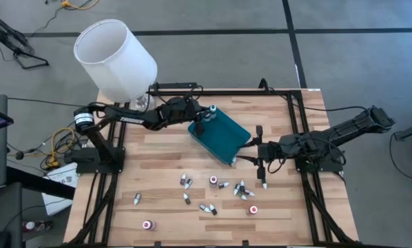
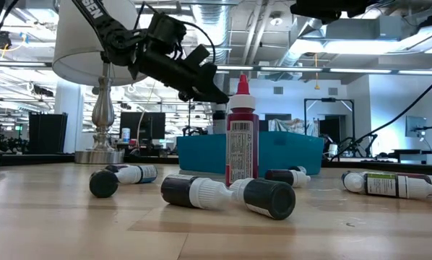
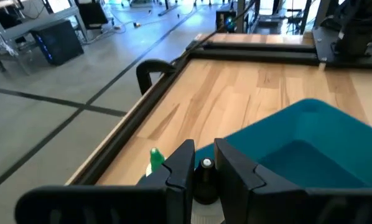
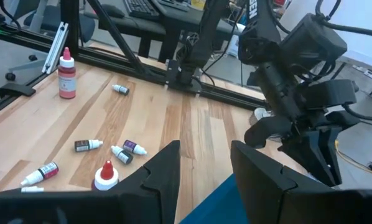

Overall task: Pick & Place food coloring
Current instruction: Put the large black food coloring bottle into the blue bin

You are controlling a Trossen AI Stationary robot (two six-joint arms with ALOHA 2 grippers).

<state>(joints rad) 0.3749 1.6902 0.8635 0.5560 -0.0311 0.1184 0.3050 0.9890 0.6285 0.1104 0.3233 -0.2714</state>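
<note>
Barely started: left gripper, centre frame, clamping one bottle over tray; right gripper empty, jaws apart; plenty bottles on desk.

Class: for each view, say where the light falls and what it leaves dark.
Low view: ceiling strips shine toward the camera, so the left gripper and near bottles read dark. High view: even light, the white lampshade brightest. Left wrist view: dark fingers shut on a bottle against bright table. Right wrist view: the open right gripper shadowed.

Tray mid-table, lamp behind its left, bottles scattered on table before it.
</note>
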